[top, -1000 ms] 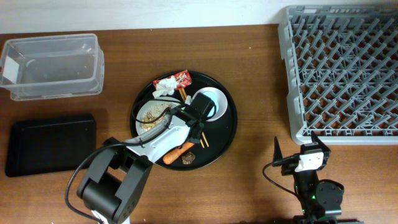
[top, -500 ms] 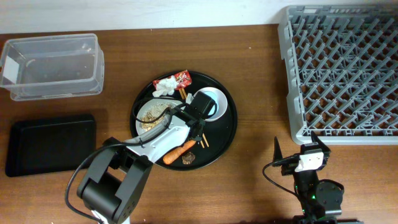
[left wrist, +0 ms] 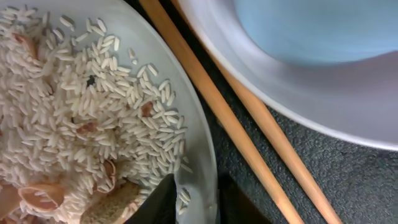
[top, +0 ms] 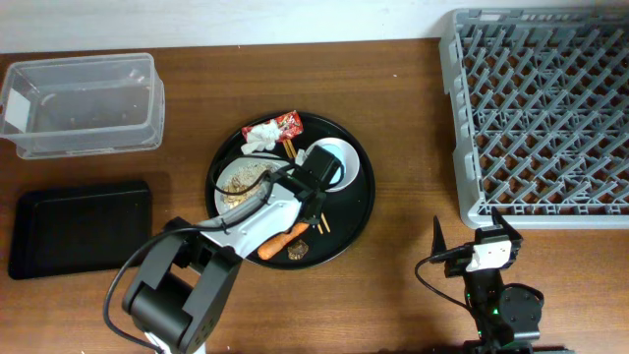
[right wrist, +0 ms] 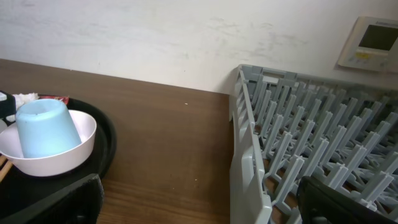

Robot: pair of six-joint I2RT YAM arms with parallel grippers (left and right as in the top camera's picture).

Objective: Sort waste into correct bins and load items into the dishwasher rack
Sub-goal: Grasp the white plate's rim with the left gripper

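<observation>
On the left half of the round black tray (top: pixel 359 206) sits the pale dish (left wrist: pixel 200 149), full of rice scraps (left wrist: pixel 74 106). Left pincer (left wrist: pixel 199 196) straddles the dish's right rim, one tip inside on the rice side, one outside, gap narrow; can't tell if it is actually pinching the rim. Just right of the dish lie the chopsticks (left wrist: pixel 230 118), side by side on the tray, running under the edge of a white bowl (right wrist: pixel 68 158). Light blue cup (right wrist: pixel 43 127) stands upside down in that bowl. Carrot (top: pixel 283 240) and dark lump (top: pixel 299 252) lie at the tray's near edge, close together. Tissue (top: pixel 259 135) and red wrapper (top: pixel 288 122) lie at the far edge, touching. Tray is mid-worktop (top: pixel 403 118). Clear box (top: pixel 88 103) far left, flat black tray (top: pixel 81 228) near left, well apart from the round tray. Rack (top: pixel 541 108) far right. Right pincer (right wrist: pixel 196 193) near right, spread wide, nothing between its tips.
</observation>
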